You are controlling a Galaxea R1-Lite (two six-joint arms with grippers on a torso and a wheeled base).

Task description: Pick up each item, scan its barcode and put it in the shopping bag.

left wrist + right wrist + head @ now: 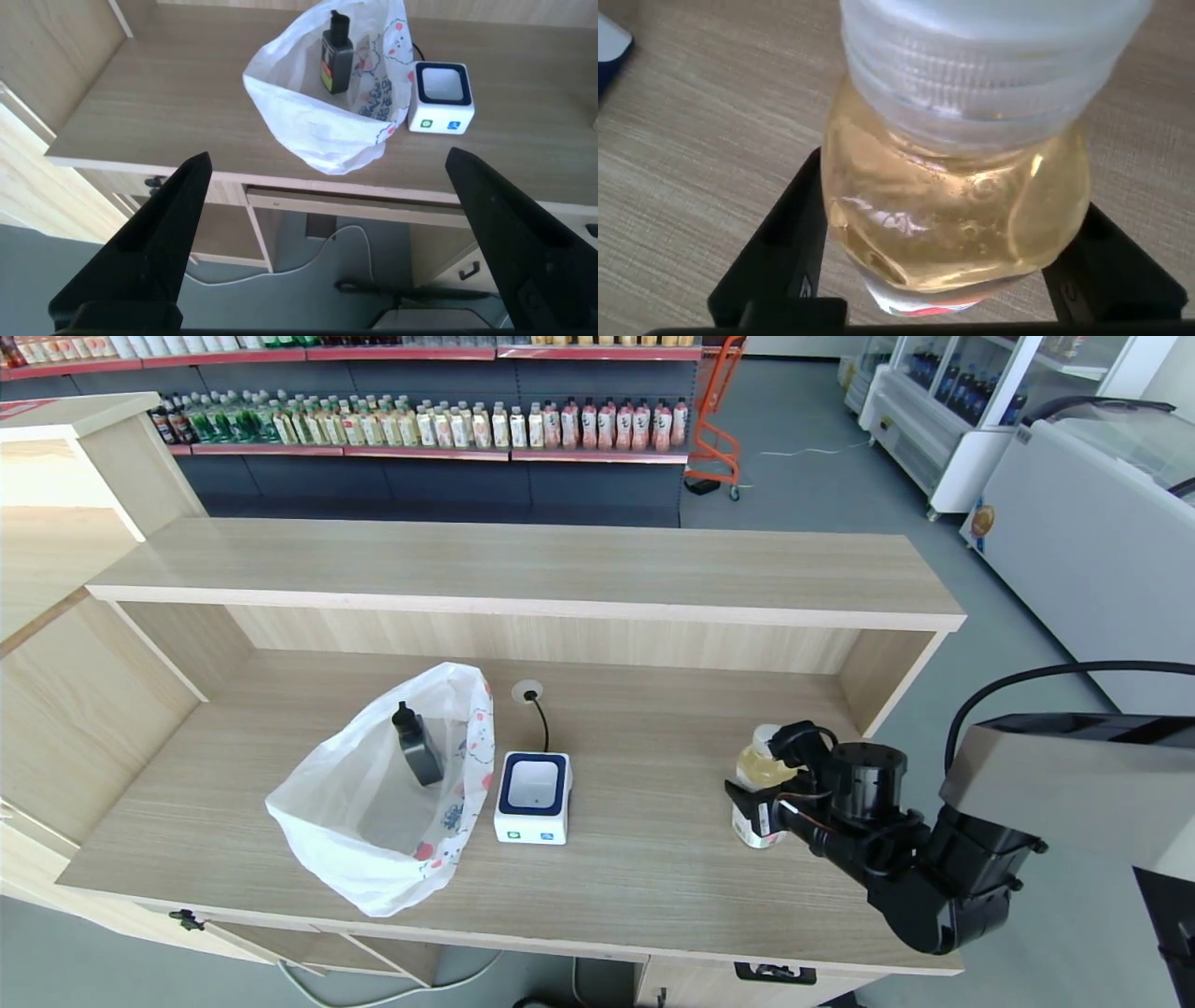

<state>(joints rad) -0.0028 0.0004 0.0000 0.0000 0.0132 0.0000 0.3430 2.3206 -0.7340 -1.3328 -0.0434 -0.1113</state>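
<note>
— How many bottles are on the counter (pixel 653 887)?

— Two. One dark bottle (pixel 417 752) with a black cap stands tilted inside the shopping bag (pixel 327 821), left of centre in the head view. One clear bottle (pixel 758 773), filled with yellowish liquid and topped with a pale ribbed cap, stands upright on the wood at the lower right.

— And the bag?

— One white plastic bag with a red and blue print along its edge. Its mouth gapes towards the camera, and it sits near the counter's front edge.

— Any scanners?

— One scanner (pixel 533 796), a white box with a dark blue frame around its window. It sits just beside the bag, on the bag's right, at the middle of the frame. One black cable (pixel 541 721) runs from it up to a round hole in the counter.

— What is the right gripper (pixel 767 771) doing?

— It is closing on the clear bottle. The right wrist view shows one black finger at each side of the bottle's body, below the cap. The bottle's base rests on the counter, well apart from the scanner.

— And the left gripper (pixel 327 159)?

— Released. Its two fingers (pixel 154 243) are spread wide with nothing between them. The left wrist view has it out past the counter's front edge, with the bag and scanner farther off.
</note>
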